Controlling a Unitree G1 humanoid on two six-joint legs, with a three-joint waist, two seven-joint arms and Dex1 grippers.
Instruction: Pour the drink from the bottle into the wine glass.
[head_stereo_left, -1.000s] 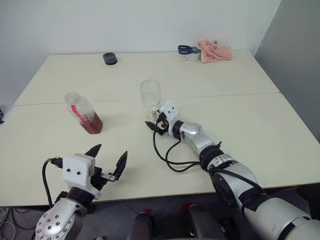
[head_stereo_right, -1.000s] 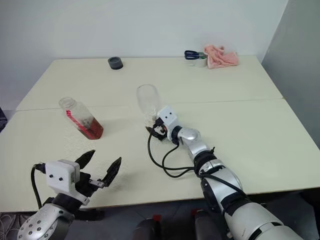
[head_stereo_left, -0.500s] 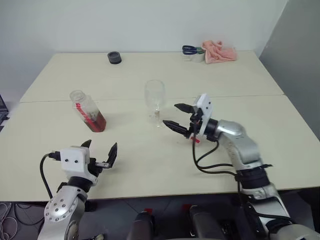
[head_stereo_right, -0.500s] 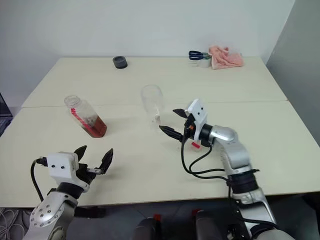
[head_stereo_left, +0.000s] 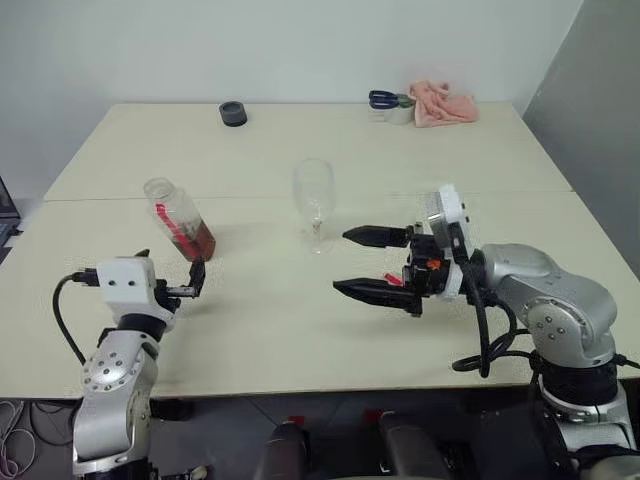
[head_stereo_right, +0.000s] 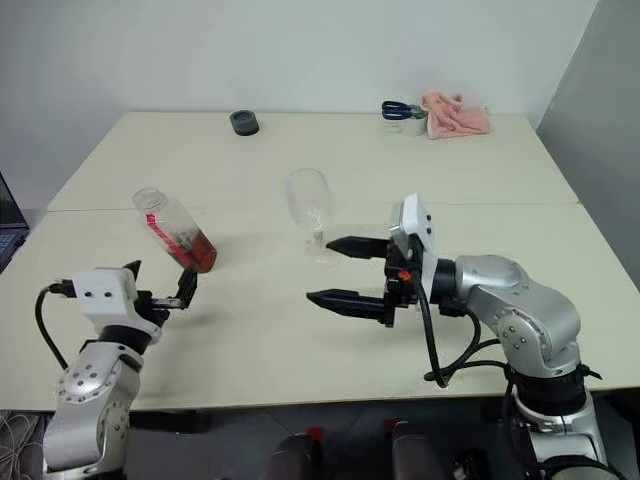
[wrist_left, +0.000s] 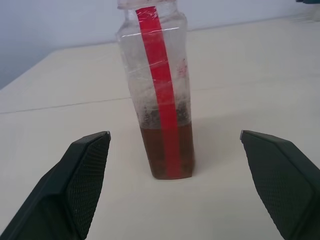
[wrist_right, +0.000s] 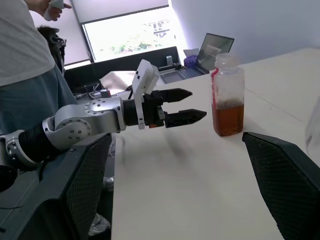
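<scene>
The bottle (head_stereo_left: 178, 214) stands on the table's left half, a red strip down its side and the amber drink (wrist_left: 167, 151) filling its bottom third. My left gripper (head_stereo_left: 170, 267) is open just short of the bottle and level with it, the fingers (wrist_left: 85, 172) wide apart and touching nothing. The empty wine glass (head_stereo_left: 314, 195) stands upright near the table's middle. My right gripper (head_stereo_left: 341, 261) hangs open above the table, in front of the glass and slightly right of it, pointing left and holding nothing. In the right wrist view the bottle (wrist_right: 228, 95) shows beside my left gripper (wrist_right: 185, 107).
A black round object (head_stereo_left: 233, 113) lies at the table's far edge. Blue-handled scissors (head_stereo_left: 384, 99) and a pink cloth (head_stereo_left: 445, 103) sit at the far right. A seam (head_stereo_left: 250, 197) crosses the table. A person (wrist_right: 25, 55) and a laptop (wrist_right: 216, 45) stand beyond the left side.
My right gripper drew back from the glass's foot, rose and turned to point left. My left gripper moved forward and left, up to the bottle. The camera shifted too.
</scene>
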